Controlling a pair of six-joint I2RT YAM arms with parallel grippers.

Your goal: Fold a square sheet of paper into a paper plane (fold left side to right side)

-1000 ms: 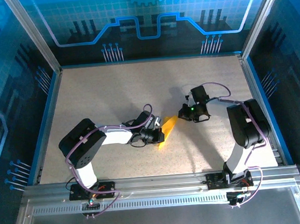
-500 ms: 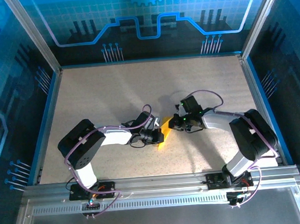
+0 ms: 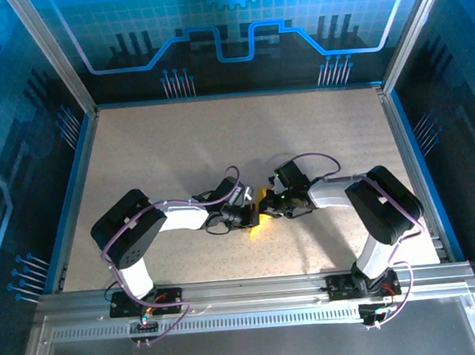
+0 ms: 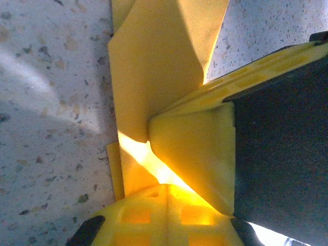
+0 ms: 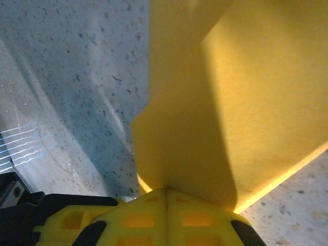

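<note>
Left wrist view: narrow folded yellow-orange paper wedge (image 4: 159, 66), likely light, floppy, tear-prone; left hand (image 4: 156, 159) pinches one edge, right hand (image 5: 166, 192) pinches its other side; best held near creases

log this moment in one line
left gripper: shut, tips at paper | right gripper: shut, tips at paper | paper: folded, on table between grippers

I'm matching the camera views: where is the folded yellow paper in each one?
Top external: folded yellow paper, centre of the speckled tabletop.
Left wrist: upper middle.
Right wrist: upper right.
Shared landmark: the speckled tabletop, left of the paper in both wrist views.
</note>
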